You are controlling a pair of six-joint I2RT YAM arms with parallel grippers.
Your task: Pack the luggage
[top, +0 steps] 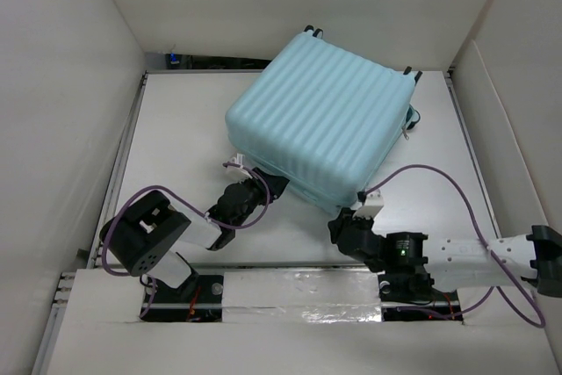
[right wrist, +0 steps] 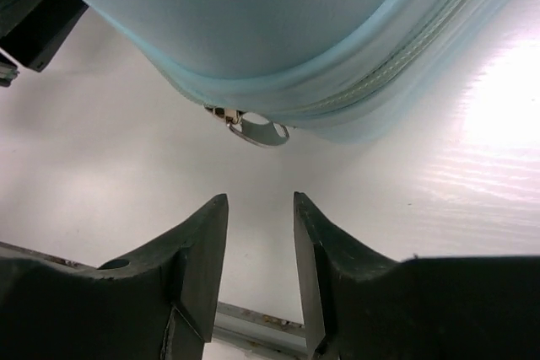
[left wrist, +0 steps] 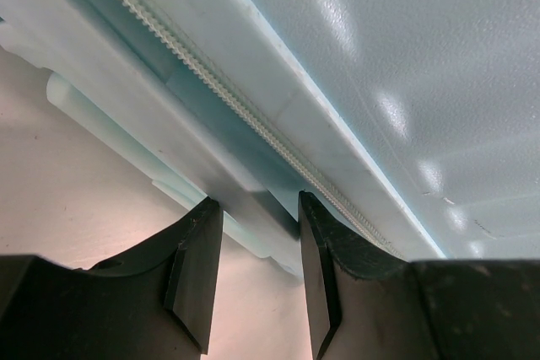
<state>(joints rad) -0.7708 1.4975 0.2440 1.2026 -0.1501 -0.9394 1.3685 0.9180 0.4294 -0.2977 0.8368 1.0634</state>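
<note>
The luggage (top: 325, 116) is a pale aqua ribbed suitcase lying flat and closed in the middle of the table. My left gripper (top: 270, 184) is closed on its near-left edge. In the left wrist view the fingertips (left wrist: 259, 201) sit right at the shell's lower edge (left wrist: 380, 56), just under the zipper line (left wrist: 211, 82), holding the pale strip there. My right gripper (top: 344, 219) is open and empty just short of the suitcase's near corner. In the right wrist view (right wrist: 260, 200) it faces that corner (right wrist: 253, 14), a little short of a metal zipper pull (right wrist: 257, 131).
White walls enclose the table on the left, back and right. A metal rail (top: 290, 292) runs along the near edge by the arm bases. Black wheels (top: 312, 32) stick out at the suitcase's far edge. Purple cables loop over both arms. The left arm shows at the top left of the right wrist view (right wrist: 34, 6).
</note>
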